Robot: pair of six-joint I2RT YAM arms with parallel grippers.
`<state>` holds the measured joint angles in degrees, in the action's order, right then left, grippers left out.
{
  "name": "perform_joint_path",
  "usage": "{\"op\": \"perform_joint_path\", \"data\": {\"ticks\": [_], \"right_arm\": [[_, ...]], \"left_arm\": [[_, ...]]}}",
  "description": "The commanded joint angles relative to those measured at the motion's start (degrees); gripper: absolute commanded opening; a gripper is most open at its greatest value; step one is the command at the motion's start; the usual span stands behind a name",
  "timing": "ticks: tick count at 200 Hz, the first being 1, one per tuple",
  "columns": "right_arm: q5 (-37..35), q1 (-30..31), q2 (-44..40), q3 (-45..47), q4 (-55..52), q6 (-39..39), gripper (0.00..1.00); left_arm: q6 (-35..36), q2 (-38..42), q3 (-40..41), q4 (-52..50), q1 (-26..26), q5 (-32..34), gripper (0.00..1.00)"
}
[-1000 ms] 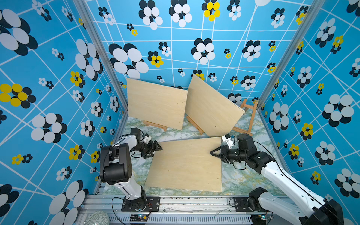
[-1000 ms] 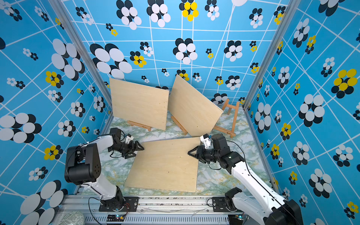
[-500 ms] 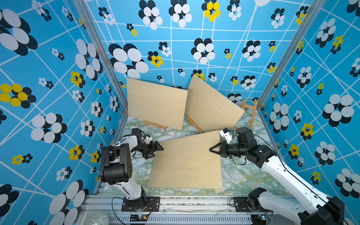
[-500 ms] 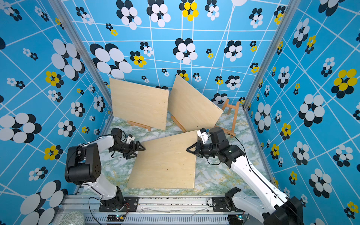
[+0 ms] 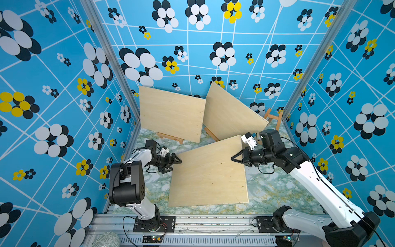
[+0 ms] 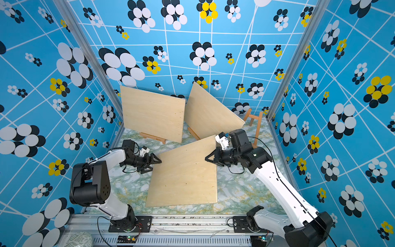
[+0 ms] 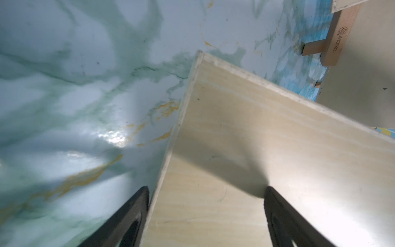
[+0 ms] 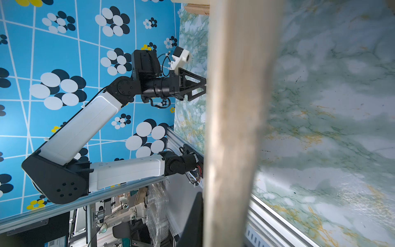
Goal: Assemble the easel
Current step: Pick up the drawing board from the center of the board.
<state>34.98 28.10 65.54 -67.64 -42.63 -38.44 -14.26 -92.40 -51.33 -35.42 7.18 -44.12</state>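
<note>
Plywood board (image 5: 208,173) aslant in grip of right tool (image 5: 233,159)

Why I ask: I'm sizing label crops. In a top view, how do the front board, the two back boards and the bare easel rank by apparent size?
Largest: front board, though it is nearest the camera.
Then: left back board.
Then: tilted back board, seen at an angle.
Smallest: bare easel.

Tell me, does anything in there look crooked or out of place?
Yes. The tilted back board leans diagonally, one corner dipping toward the bare easel in the far corner, while the other back board stands nearly level on its stand. The front board is held up along one edge by the right gripper.
</note>
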Motion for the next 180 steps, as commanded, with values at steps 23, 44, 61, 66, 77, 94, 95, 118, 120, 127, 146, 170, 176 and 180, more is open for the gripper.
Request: {"op": "perform_joint_path", "data": {"ticks": [23, 44, 61, 66, 77, 94, 95, 118, 120, 127, 146, 170, 176, 180], "right_arm": [[-6.2, 0.6, 0.5, -2.3, -3.1, 14.5, 0.0], [-7.8, 0.6, 0.0, -2.6, -3.1, 18.2, 0.0], [-9.6, 0.5, -0.5, -2.2, -3.4, 21.2, 0.0], [-9.9, 0.6, -0.7, -2.0, -3.3, 22.1, 0.0], [-10.7, 0.6, -1.2, -1.3, -3.5, 24.3, 0.0], [-11.7, 0.5, -2.7, 0.0, -3.2, 27.5, 0.0], [-11.8, 0.5, -2.8, 0.2, -3.1, 27.7, 0.0], [-13.5, 0.5, -6.6, 4.2, 0.3, 30.8, 0.0], [-13.5, 0.5, -7.0, 4.6, 0.7, 31.1, 0.0], [-13.9, 0.5, -8.0, 5.9, 1.5, 31.9, 0.0], [-14.7, 0.5, -10.4, 8.9, 3.3, 34.5, 0.0], [-15.7, 0.5, -13.0, 12.3, 6.1, 38.1, 0.0], [-16.0, 0.5, -14.0, 14.0, 8.0, 38.9, 0.0], [-16.1, 0.5, -14.6, 15.1, 9.5, 39.2, 0.0]], "left_arm": [[-5.0, 6.9, 4.1, 6.3, 1.8, -4.6, 0.91], [-8.4, 9.7, 6.3, 11.1, 2.7, -6.5, 0.94], [-11.7, 13.2, 8.6, 16.4, 3.3, -7.8, 0.96], [-12.9, 14.4, 9.4, 18.3, 3.4, -8.1, 0.96], [-15.1, 17.4, 11.1, 22.1, 3.5, -8.2, 0.98], [-16.9, 21.0, 12.8, 24.3, 3.8, -6.4, 0.99], [-16.9, 21.1, 12.9, 24.5, 3.9, -6.3, 0.99], [-19.2, 25.0, 16.3, 30.2, 3.9, -5.6, 0.99], [-19.5, 25.3, 16.8, 31.0, 3.9, -5.6, 0.99], [-20.3, 26.3, 18.2, 33.7, 4.0, -5.6, 0.99], [-22.7, 28.5, 21.9, 40.0, 3.9, -5.0, 0.99], [-25.1, 29.0, 24.2, 46.9, 3.4, -7.6, 0.99], [-25.7, 29.2, 24.4, 47.8, 3.4, -7.9, 0.99], [-25.9, 29.3, 24.5, 48.4, 3.4, -8.1, 0.99]]}}
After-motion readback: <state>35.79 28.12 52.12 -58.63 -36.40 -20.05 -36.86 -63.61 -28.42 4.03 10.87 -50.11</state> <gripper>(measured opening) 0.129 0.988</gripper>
